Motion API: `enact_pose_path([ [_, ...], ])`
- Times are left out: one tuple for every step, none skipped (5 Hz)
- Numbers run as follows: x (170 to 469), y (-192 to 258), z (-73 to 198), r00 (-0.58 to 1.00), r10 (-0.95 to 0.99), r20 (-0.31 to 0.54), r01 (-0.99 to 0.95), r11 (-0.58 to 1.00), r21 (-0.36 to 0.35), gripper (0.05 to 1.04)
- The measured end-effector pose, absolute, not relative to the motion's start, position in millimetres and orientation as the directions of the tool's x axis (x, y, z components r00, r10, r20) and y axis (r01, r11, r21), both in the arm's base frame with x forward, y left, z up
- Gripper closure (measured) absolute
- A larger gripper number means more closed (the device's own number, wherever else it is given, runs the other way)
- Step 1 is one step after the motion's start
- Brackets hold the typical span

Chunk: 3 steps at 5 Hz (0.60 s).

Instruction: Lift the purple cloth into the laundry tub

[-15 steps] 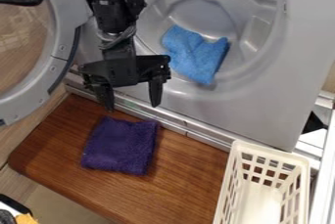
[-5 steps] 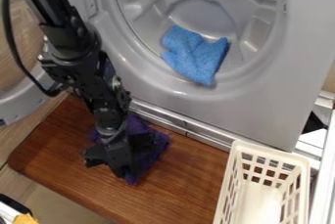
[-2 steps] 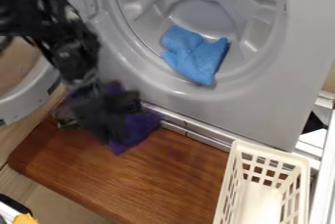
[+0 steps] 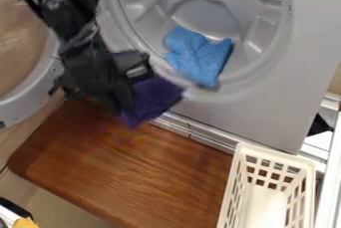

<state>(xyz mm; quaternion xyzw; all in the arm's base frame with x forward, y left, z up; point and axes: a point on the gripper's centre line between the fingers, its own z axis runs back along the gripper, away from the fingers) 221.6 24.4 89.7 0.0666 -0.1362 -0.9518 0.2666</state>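
Round door (image 4: 45, 75), left edge: swung open, its pale frame curving behind the arm, its lower rim near the wooden board (image 4: 160, 177).

Orange item (image 4: 27, 223), bottom left corner: beside a black-and-white object only partly in view.

Black arm (image 4: 80, 40): enters at the upper left and slopes down and rightward, in front of the door frame and the machine's left side.

Black gripper (image 4: 138, 90): at the arm's lower end, above the board's upper part and left of the lower tub rim; clamped on the purple cloth, details blurred.

Purple cloth (image 4: 156, 97): held aloft, bunched at the gripper, the larger part spreading right and down to a low corner; outside the tub, before the machine's lower front. Exact height cannot be told.

Wooden board: brown, reaching from below the door across to the basket, its upper edge along the metal strip (image 4: 193, 131). Bare wood shows under and right of the cloth.

Blue cloth (image 4: 200, 55): crumpled at the lower part of the tub opening, up and right of the purple cloth.

Laundry tub (image 4: 206, 15): grey, its mouth open toward the viewer; the raised lower rim stands between purple cloth and interior. Open room lies above the blue cloth.

White basket (image 4: 274, 156), lower right: slotted walls, well apart from the gripper.
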Motion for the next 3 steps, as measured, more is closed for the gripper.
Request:
enact_pose_path([
  [232.9,19.9,108.6,-0.857,-0.511,-0.068,0.461,-0.819,0.343,0.953],
  [250.6,9.7,127.6,-0.875,-0.473,-0.105,0.402,-0.829,0.388,0.953],
  [273.5,0.5,136.4,-0.889,-0.436,-0.14,0.351,-0.846,0.403,0.953],
])
